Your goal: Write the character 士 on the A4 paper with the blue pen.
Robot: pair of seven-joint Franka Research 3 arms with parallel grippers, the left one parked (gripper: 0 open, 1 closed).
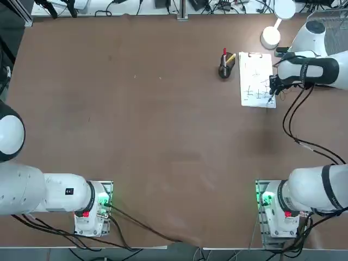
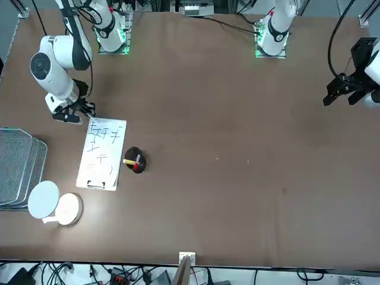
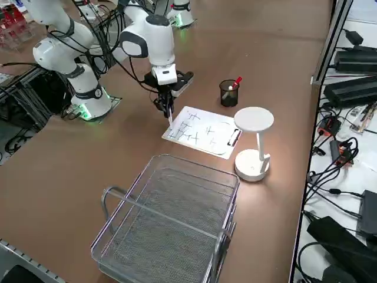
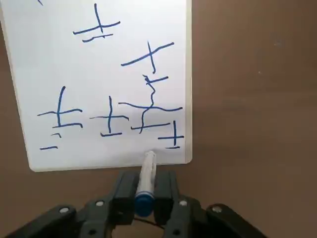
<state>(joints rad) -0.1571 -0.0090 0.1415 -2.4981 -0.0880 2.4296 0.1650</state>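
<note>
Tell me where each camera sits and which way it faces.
Top: overhead, looking down at the table, bases at the bottom; both arms show.
Front: across the table, facing the robot; both arms show, the working right one at picture left.
Right side: raised on the robot's right, looking diagonally down past the wire basket; the right arm shows.
Right wrist: on the right arm, facing its pincer, shut on the pen.
Top and front share the whole clipped paper.
</note>
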